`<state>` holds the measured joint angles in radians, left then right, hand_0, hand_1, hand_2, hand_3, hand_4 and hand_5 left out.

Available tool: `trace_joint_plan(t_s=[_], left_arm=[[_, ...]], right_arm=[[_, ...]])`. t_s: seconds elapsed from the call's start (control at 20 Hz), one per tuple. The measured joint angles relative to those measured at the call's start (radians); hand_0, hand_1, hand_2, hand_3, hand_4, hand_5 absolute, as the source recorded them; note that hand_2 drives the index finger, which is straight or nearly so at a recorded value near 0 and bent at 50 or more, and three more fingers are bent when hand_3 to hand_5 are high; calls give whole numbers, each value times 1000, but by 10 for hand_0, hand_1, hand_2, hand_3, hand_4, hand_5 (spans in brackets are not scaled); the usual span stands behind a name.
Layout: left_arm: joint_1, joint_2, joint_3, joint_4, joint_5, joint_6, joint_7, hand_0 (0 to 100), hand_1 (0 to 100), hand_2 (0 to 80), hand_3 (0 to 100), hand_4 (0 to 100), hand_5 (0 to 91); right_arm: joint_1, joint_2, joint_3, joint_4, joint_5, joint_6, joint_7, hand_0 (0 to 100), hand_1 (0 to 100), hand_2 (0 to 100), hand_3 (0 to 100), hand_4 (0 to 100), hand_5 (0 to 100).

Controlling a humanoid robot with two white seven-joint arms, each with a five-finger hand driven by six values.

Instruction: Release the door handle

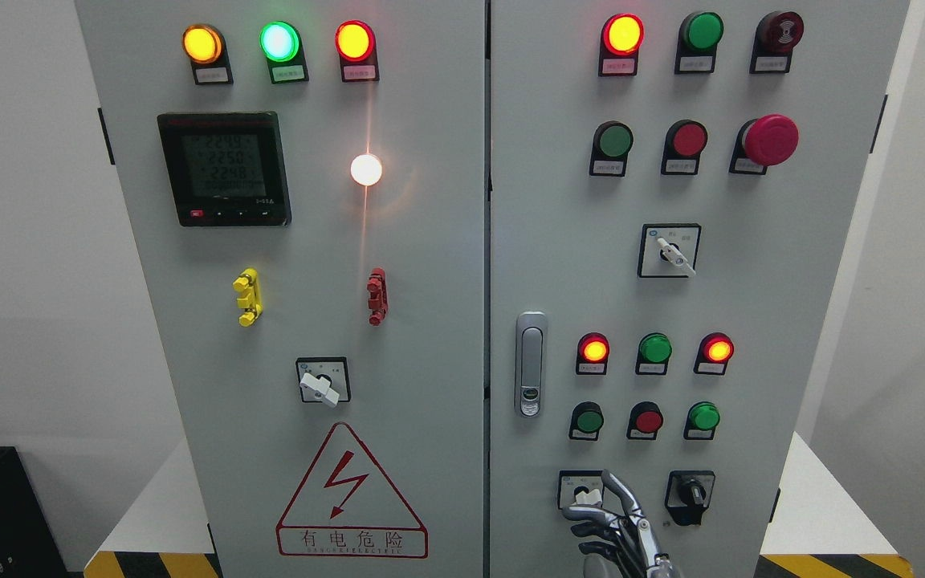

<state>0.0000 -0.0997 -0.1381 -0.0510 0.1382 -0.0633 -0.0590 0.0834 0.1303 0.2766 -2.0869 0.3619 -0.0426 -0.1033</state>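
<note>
A: Door handle [531, 364]: found upright at lower centre-right of the frame, on the right door's left edge, untouched.

B: Right hand [615, 526] noted at the bottom edge, well below the handle, fingers loosely curled, nothing grasped. Release is judged not yet done; a move up to the handle is called for.

My view is bright, evenly lit and sharp. The round white lamp [366, 169] blooms, casting a vertical orange streak down the matte grey cabinet door [422, 321].
</note>
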Motion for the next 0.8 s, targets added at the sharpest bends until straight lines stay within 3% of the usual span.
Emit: trace_joint_plan(t_s=[0.35, 0.8], left_arm=[[0, 0, 0, 0, 0, 0, 0, 120, 556, 0, 0, 0, 0], [0, 0, 0, 0, 0, 0, 0, 120, 556, 0, 0, 0, 0]], right_arm=[[-55, 1, -19, 1, 182, 1, 9, 536, 276, 0, 669, 770, 810], [-113, 2, -33, 11, 377, 6, 11, 537, 268, 0, 732, 793, 825]])
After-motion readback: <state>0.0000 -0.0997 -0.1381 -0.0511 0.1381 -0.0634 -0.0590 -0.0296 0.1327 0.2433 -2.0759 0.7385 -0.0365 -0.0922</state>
